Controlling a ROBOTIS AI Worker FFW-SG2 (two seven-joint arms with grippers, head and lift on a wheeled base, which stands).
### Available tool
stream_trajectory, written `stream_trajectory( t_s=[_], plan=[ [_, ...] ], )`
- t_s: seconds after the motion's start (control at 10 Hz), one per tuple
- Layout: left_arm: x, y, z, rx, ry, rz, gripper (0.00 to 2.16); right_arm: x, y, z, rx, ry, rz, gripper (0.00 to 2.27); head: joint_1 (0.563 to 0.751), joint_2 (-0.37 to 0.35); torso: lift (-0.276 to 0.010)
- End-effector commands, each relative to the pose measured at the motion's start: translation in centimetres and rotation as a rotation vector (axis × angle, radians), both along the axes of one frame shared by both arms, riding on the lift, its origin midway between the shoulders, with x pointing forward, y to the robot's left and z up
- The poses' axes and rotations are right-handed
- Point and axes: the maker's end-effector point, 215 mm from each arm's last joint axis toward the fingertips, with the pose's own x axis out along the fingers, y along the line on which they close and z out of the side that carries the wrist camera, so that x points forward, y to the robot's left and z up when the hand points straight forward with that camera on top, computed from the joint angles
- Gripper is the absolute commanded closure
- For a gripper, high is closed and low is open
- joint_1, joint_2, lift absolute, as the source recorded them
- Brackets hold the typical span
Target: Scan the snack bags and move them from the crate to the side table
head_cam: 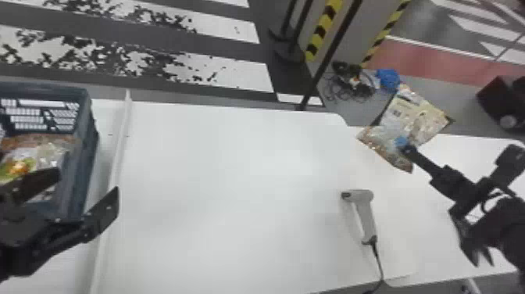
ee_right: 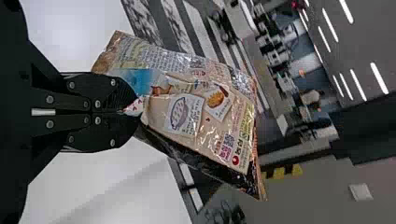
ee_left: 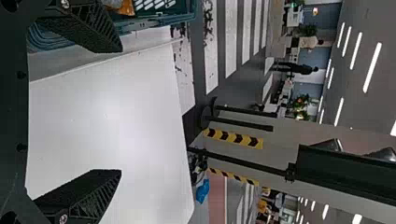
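One bag up, more to go

The side table (head_cam: 474,153) is near your right gripper (ee_right: 130,112). The crate (head_cam: 88,156) is by your left gripper (ee_left: 121,110), whose fingers are wide apart; at least one snack bag (head_cam: 37,154) in there is left to move. Your right gripper pinches the held bag (ee_right: 196,116), out of the crate but not set down. Near it lies the scanner (head_cam: 365,219); you can't tell if that bag is scanned.

White counter (head_cam: 226,187): handheld scanner (head_cam: 366,215) lying toward the right (cable (head_cam: 378,260) running over the near edge); crate (head_cam: 86,160) at left, beside a raised strip (head_cam: 120,144).
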Motion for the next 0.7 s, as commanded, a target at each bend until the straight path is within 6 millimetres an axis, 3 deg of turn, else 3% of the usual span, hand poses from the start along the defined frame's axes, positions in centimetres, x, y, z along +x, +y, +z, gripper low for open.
stream_trajectory(
  t_s=[0.0,0.2,0.4,0.6],
  plan=[
    [0.1,-0.2,-0.6,-0.007,0.009,-0.004,0.07,0.9,-5.1,-1.0,-0.104,0.038,-0.11,2.24,0.695,-0.35,-0.087],
    [0.4,-0.6,-0.7,-0.013,0.007,-0.016,0.07,0.0,-9.7,-5.1,-0.134,0.109,-0.182,2.24,0.695,-0.35,-0.087],
    [0.7,-0.6,-0.5,-0.018,0.003,-0.024,0.07,-2.5,-14.2,-9.9,-0.192,0.223,-0.348,2.24,0.695,-0.35,-0.087],
    [1.1,-0.6,0.3,-0.056,-0.02,-0.018,0.07,-4.8,-16.0,-12.2,-0.214,0.277,-0.449,2.24,0.695,-0.35,-0.087]
  ],
)
